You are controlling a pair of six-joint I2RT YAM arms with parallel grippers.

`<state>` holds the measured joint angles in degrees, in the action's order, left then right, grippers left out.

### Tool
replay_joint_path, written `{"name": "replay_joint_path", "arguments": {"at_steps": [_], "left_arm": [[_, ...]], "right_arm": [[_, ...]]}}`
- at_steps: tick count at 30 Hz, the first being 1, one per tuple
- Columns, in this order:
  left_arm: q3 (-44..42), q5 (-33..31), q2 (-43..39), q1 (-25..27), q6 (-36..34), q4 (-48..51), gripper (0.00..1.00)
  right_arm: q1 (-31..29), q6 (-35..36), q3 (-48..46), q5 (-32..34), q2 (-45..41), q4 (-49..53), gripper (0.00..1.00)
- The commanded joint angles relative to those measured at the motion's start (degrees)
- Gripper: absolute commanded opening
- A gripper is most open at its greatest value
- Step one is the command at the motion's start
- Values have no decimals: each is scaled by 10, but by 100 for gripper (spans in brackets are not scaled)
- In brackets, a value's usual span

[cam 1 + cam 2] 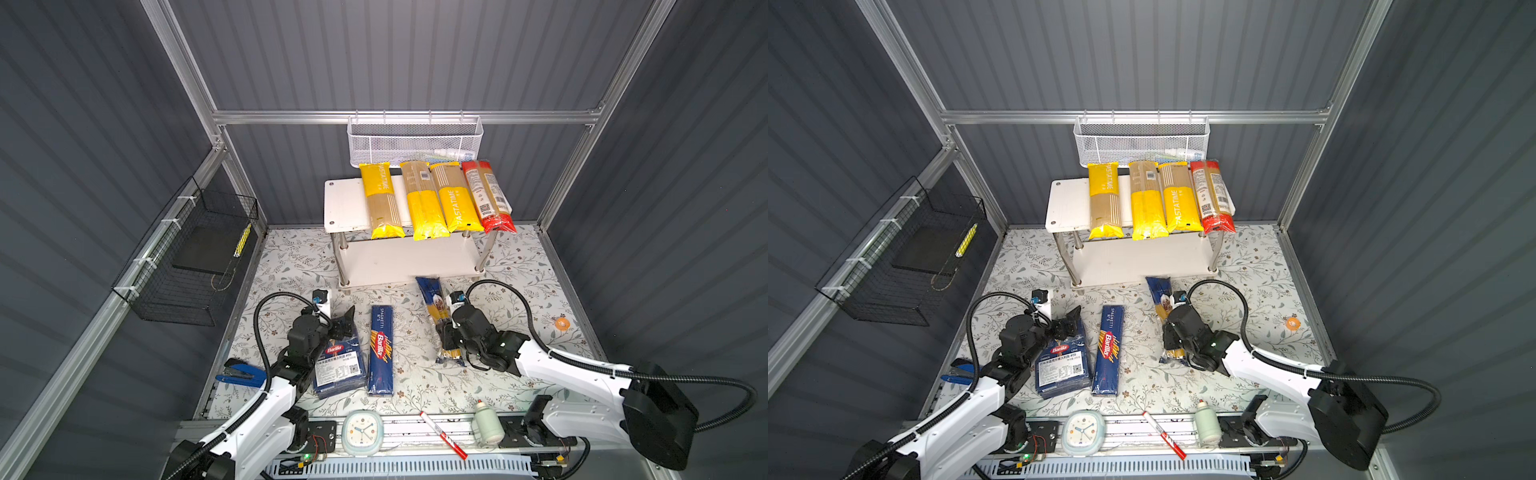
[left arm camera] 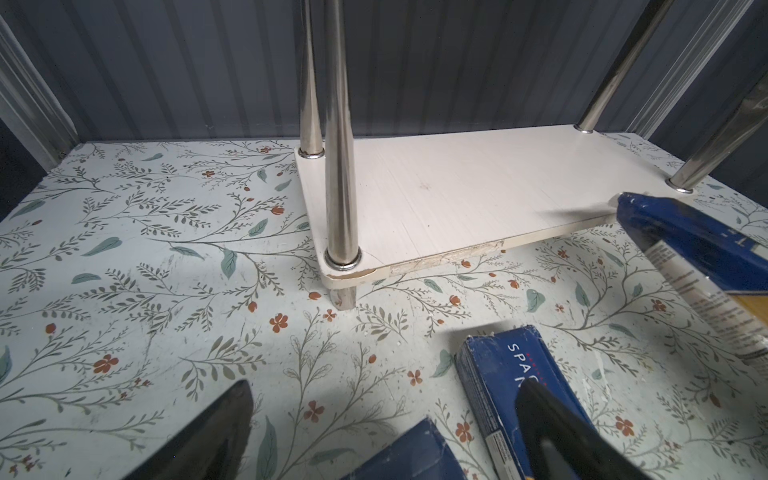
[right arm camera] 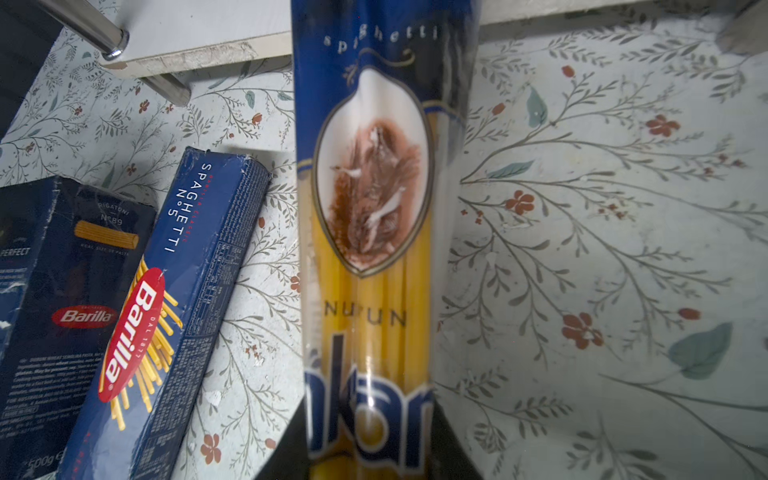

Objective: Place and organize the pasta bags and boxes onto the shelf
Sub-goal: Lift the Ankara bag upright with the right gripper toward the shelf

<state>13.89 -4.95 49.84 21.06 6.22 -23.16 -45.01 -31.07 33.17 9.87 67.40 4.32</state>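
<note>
While the right gripper (image 1: 445,338) is clamped around the yellow-and-navy bag (image 1: 433,301), whose far end sits just beside the near edge of the shelf (image 1: 345,203), the left gripper (image 1: 345,322) hangs with jaws apart over the wide box (image 1: 340,372), left of the narrow box (image 1: 381,353).

Left tool (image 1: 346,323) low, spread wide; right tool (image 1: 445,338) clamped on the ankara bag (image 1: 433,297); both arms stretched forward.

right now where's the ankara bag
The ankara bag is right of centre in both top views, in the right gripper, its far end at the front of the shelf, narrow Barilla box on its left.
</note>
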Motion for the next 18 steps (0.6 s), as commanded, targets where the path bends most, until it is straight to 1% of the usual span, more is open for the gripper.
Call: {"name": "replay_joint_path", "arguments": {"at_steps": [1, 3, 7, 18], "left_arm": [[10, -3, 1, 1, 1, -9, 99], [12, -3, 1, 0, 2, -8, 99], [10, -4, 0, 0, 2, -7, 99], [12, -4, 3, 0, 1, -8, 99]], "right_arm": [[25, 36, 23, -2, -38, -18, 25], [39, 46, 28, -5, -57, -7, 25], [68, 65, 42, -11, -68, 14, 26], [126, 116, 108, -32, -45, 48, 27]]}}
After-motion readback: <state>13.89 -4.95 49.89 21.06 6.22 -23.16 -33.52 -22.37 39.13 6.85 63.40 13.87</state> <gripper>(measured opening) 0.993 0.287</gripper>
